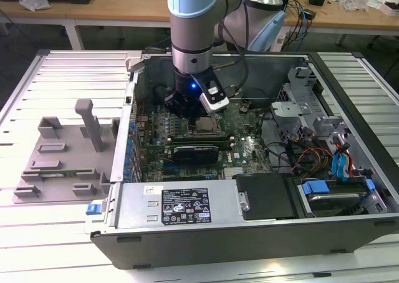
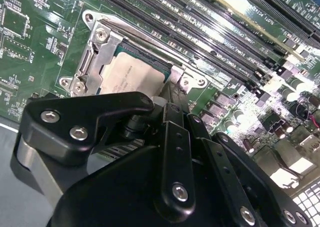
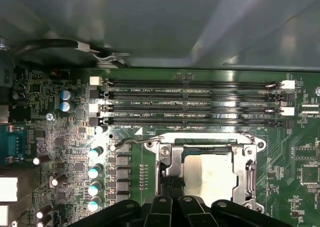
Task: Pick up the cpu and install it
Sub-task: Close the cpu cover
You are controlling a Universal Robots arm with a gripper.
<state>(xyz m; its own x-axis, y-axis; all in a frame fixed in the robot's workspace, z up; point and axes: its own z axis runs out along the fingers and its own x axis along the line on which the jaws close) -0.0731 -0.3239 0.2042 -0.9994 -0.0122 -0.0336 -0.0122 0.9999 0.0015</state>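
Observation:
The cpu (image 2: 131, 73), a flat square chip with a pale silvery top, lies inside the metal socket frame (image 2: 94, 57) on the green motherboard. In the first wrist view the cpu (image 3: 209, 176) sits within the same open frame (image 3: 248, 163). My gripper (image 1: 197, 118) hangs low over the socket inside the computer case (image 1: 187, 239), and its black body (image 2: 167, 99) reaches down to one edge of the chip. The gripper's tip (image 3: 167, 186) covers that edge of the chip.
A grey plastic fixture (image 1: 68, 149) with an upright post stands on the slatted table at the exterior view's left. Memory slots (image 3: 190, 104) run beside the socket. A power supply (image 1: 181, 205), drive cages and cables (image 1: 312, 155) crowd the case around the board.

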